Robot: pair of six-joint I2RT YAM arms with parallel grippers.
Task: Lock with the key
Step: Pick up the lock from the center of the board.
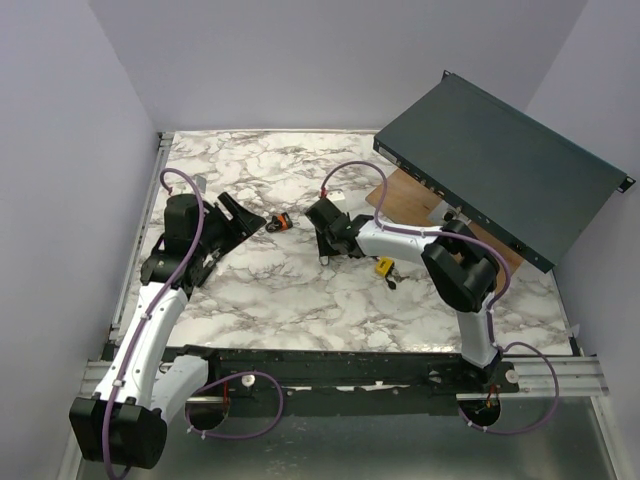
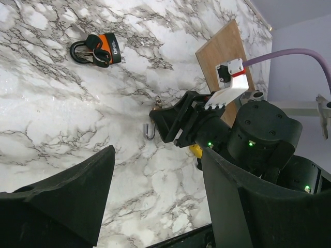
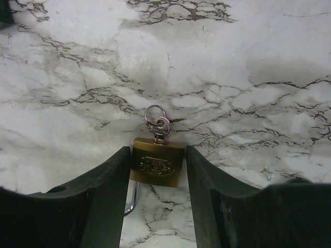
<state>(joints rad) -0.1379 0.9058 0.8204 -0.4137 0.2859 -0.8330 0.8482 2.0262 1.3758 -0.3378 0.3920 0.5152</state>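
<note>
A brass padlock sits between my right gripper's fingers, which close on its two sides. A silver key with a ring is stuck in its keyhole end, pointing away from the wrist. Its steel shackle hangs open toward the table at the lower left. In the top view the right gripper is at the table's middle. My left gripper is open and empty, to the left of it. In the left wrist view its jaws stand wide apart, and the right gripper and shackle lie ahead.
An orange and black padlock with keys lies between the two grippers, also in the left wrist view. A yellow padlock lies by the right arm. A wooden board and a tilted dark metal box are at the back right.
</note>
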